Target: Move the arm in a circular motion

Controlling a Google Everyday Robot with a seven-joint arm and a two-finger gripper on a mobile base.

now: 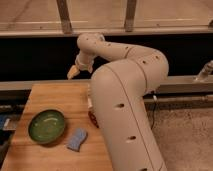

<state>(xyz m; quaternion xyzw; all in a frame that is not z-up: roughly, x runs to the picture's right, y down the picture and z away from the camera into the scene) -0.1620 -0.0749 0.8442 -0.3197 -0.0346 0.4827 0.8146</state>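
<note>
Wooden table: light planks. Green bowl on table's left half. Blue sponge near table's front middle. Small red item at table's right, mostly hidden. Gripper over table's far edge.

The arm half-hides a red item; tool hangs near the table edge.
</note>
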